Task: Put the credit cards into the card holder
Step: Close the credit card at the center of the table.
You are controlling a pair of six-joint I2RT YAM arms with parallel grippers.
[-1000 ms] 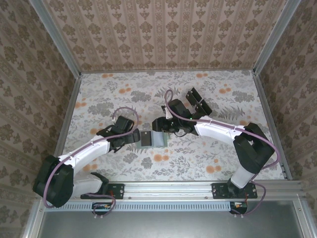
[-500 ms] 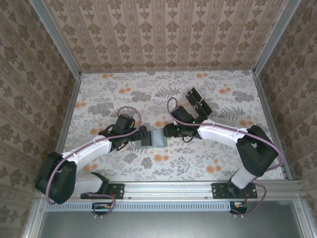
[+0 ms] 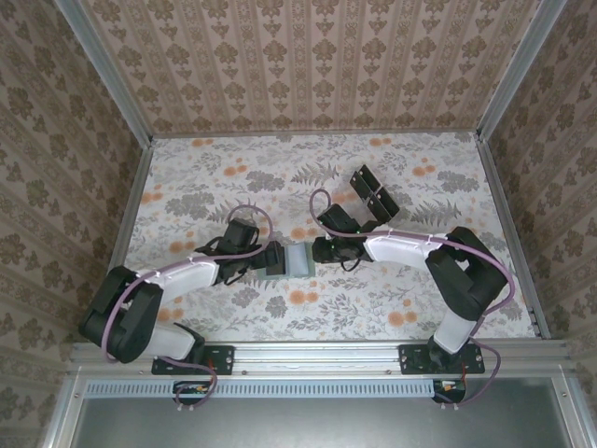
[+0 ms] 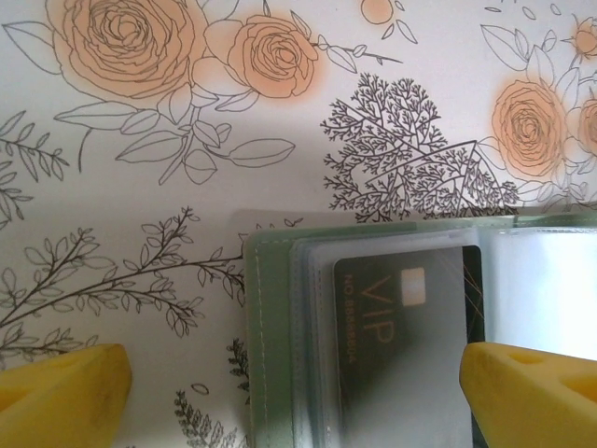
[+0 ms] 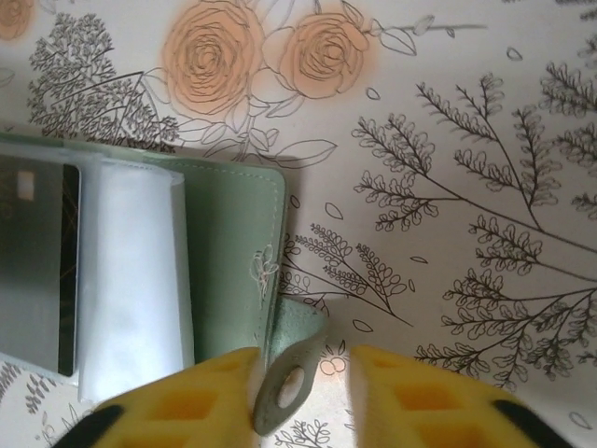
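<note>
One card holder between left gripper (wide, astride it) and right gripper, narrow around its tab, grip unclear

Your surface wears a floral cloth: orange roses, grey foliage. Note the card holder lying open near the centre. Two black credit cards lie side by side toward the far edge, well apart from it.

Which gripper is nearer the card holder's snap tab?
Right. The right gripper has the snap tab between its fingers; the left gripper straddles the card holder's opposite end, jaws wide open.
</note>
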